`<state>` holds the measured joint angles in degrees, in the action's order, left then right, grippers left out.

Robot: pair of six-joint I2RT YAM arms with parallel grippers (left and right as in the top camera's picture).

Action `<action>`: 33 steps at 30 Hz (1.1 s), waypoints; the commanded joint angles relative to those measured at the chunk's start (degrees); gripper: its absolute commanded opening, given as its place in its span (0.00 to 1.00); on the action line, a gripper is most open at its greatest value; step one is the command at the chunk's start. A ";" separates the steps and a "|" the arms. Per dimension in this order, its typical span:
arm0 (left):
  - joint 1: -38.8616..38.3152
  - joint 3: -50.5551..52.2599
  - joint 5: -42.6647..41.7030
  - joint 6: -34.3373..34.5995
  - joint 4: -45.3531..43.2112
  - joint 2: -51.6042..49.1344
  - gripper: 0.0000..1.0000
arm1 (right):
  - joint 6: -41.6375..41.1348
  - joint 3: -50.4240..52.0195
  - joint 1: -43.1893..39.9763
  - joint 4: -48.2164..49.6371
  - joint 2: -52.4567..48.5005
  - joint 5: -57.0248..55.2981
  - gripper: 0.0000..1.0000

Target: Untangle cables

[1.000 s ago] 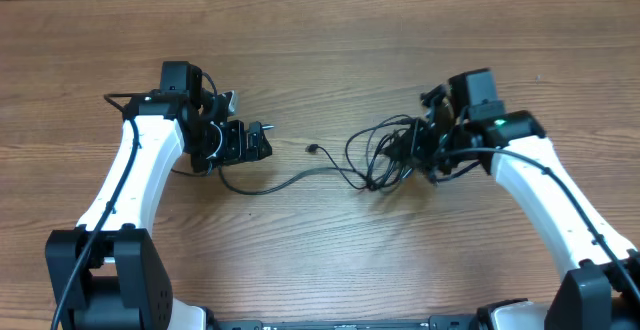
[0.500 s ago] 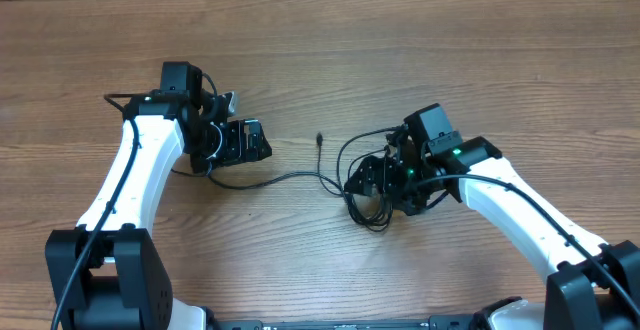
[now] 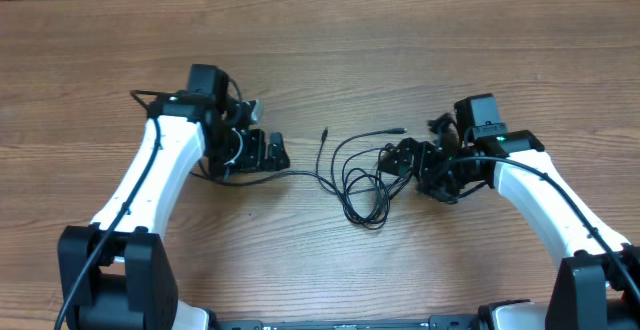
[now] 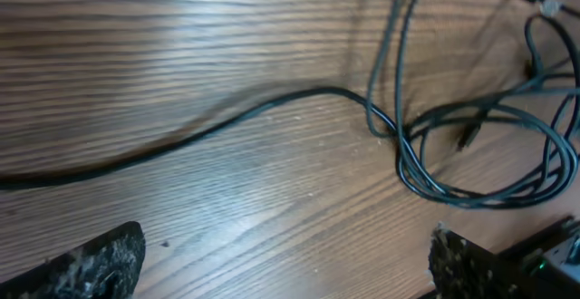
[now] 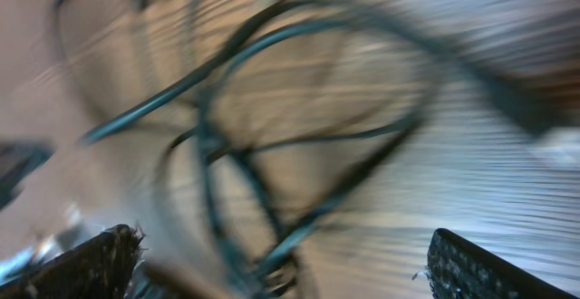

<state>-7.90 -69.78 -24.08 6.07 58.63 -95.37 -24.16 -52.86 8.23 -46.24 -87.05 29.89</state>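
**Right claw let go, tangle spread out mid-table**

A second earlier the right gripper [image 3: 400,160] had been clamped shut in the bunched cords. By this moment its fingers stood wide apart, though its own wrist view was badly smeared by motion. In between it had swung in toward the middle of the table, and it had since drawn back out to its own side.

The cables [image 3: 352,178] no longer sat bunched under that claw. They lay on the wood in loose, overlapping loops just left of its fingertips. One plug end pointed toward the far side near the centre and another lay out to the right. One long strand trailed left across the boards to the left gripper [image 3: 280,155].

The left arm had shifted in toward the centre since the earlier view. Its claw was spread fully open and held nothing. Its wrist camera showed the strand [image 4: 403,149] running across the bare wood ahead of its fingers, apart from them.

The table [image 3: 320,50] had broad bare planks beyond the loops up to its far edge. More open wood lay in front, between the two arm bases.
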 commanded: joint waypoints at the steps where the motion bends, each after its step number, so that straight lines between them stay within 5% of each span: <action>1: -5.29 0.31 0.07 0.37 -0.79 0.24 0.98 | -3.32 0.35 -0.31 -2.38 1.16 -17.59 1.00; 4: -10.23 0.31 0.07 1.53 -3.37 0.24 0.91 | -6.03 0.37 -0.33 -2.78 1.16 -24.00 1.00; 7: -15.47 0.31 0.09 6.25 -6.82 0.24 0.75 | -7.58 0.37 -0.44 -2.32 1.16 -27.10 0.64; 11: -21.33 0.31 0.15 9.53 -11.34 0.22 0.65 | -7.58 0.37 -0.44 -2.32 1.16 -27.04 0.40; 23: -32.00 0.31 7.45 19.10 -16.41 -1.44 0.55 | -4.31 0.37 -0.44 -2.49 1.16 -18.18 0.45; 28: -32.63 0.31 7.98 24.50 -20.02 -4.96 0.40 | -4.31 0.37 -0.44 -2.54 1.16 -18.18 0.45; 33: -32.59 0.31 7.93 25.92 -23.63 -8.79 0.41 | -4.31 0.37 -0.42 -2.54 1.16 -18.18 0.45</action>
<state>-40.16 -69.69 -17.30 29.56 35.92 -101.82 -28.84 -52.80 8.23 -48.97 -87.05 11.42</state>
